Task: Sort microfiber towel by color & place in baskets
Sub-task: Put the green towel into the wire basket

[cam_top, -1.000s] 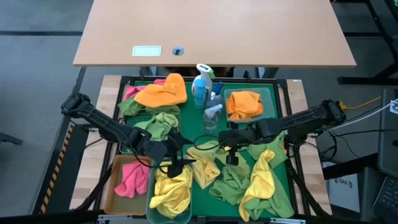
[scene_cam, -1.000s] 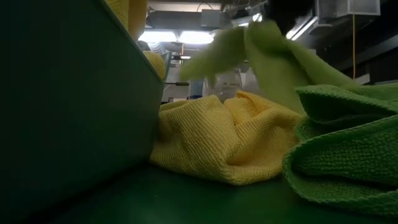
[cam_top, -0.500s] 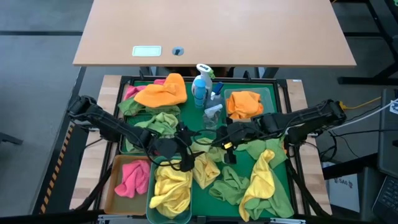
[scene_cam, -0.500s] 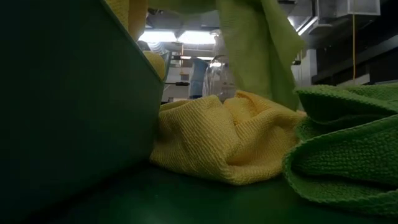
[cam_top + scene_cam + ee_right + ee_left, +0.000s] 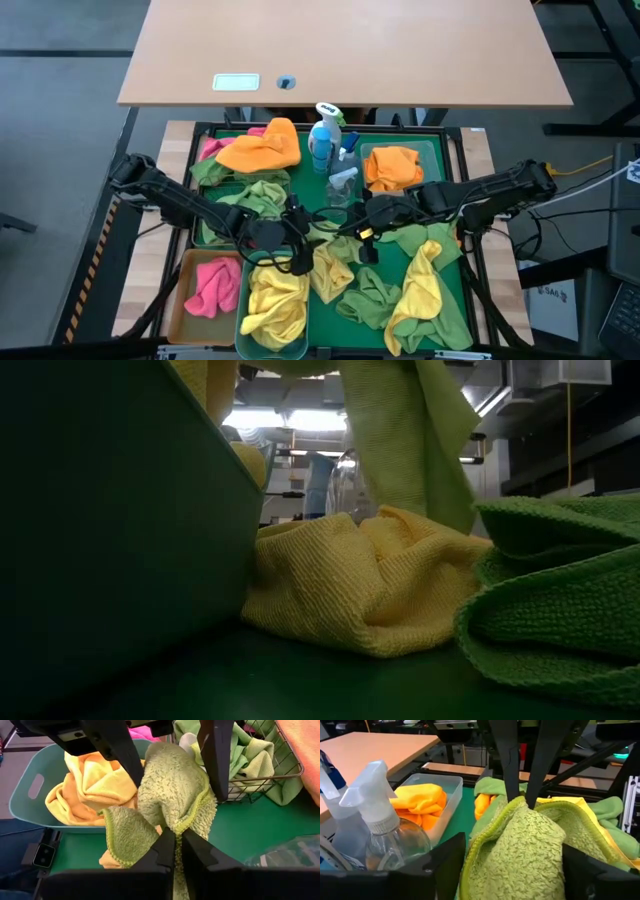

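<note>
My right gripper point(image 5: 174, 834) is shut on a light green microfiber towel point(image 5: 170, 785) over the middle of the green tray point(image 5: 455, 200). The towel shows in the low view point(image 5: 405, 440) hanging from above. My left gripper point(image 5: 300, 232) is open, level with the towel, one finger on each side of its bunched body point(image 5: 520, 850). The teal basket point(image 5: 272, 312) holds yellow towels. Green towels fill the wire-mesh basket point(image 5: 235, 205). A pink towel lies in the amber basket point(image 5: 205, 290), an orange one in the clear basket point(image 5: 400, 165). My right gripper pinches a bunched fold at the top of the green towel point(image 5: 525, 802) between its two fingers point(image 5: 507, 765), coming from above. The towel hangs below them; its lower end is hidden behind a yellow towel point(image 5: 360, 590). My left gripper's open fingers point(image 5: 117, 750) flank the towel; I cannot tell whether they touch it.
Two spray bottles point(image 5: 325, 135) point(image 5: 342, 185) stand at the tray's middle, close behind both grippers. Loose yellow point(image 5: 420, 285) and green towels point(image 5: 370, 295) lie on the tray's near right. An orange towel point(image 5: 262, 148) and a pink one point(image 5: 215, 148) lie at the far left.
My left gripper has moved from over the teal basket toward the table's right and far side, up to the green towel. My right gripper has lifted the towel, which now hangs straight down instead of slanting, and has shifted slightly left toward my left gripper.
</note>
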`<state>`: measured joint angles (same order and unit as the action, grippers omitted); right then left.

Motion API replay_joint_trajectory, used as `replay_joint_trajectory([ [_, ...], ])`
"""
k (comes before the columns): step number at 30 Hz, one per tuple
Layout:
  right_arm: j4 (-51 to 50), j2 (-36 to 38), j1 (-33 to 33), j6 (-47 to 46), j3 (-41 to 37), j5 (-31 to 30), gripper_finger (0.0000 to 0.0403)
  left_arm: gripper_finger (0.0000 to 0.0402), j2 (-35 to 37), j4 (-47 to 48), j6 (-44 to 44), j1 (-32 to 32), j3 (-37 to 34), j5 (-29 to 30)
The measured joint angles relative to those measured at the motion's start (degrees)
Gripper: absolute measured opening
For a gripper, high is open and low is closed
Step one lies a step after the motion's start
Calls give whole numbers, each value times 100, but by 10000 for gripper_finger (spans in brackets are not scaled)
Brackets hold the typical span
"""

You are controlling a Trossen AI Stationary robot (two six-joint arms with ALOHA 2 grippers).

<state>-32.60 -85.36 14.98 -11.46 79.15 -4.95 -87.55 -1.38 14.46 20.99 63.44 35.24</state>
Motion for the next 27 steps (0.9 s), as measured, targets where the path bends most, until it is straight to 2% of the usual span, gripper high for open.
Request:
replay_joint_trajectory([
  [8, -2, 0, 0, 0, 0, 0, 22, 207, 0, 4, 9, 0, 0, 0],
  [12, 14, 0, 0, 0, 0, 0, 35, 198, 0, 4, 11, 2, 0, 0],
  [20, 371, 0, 0, 0, 0, 0, 128, 159, 0, -1, 35, 0, 0, 4],
  [27, 376, 0, 0, 2, 0, 1, 209, 90, 0, -1, 35, 0, 0, 4],
])
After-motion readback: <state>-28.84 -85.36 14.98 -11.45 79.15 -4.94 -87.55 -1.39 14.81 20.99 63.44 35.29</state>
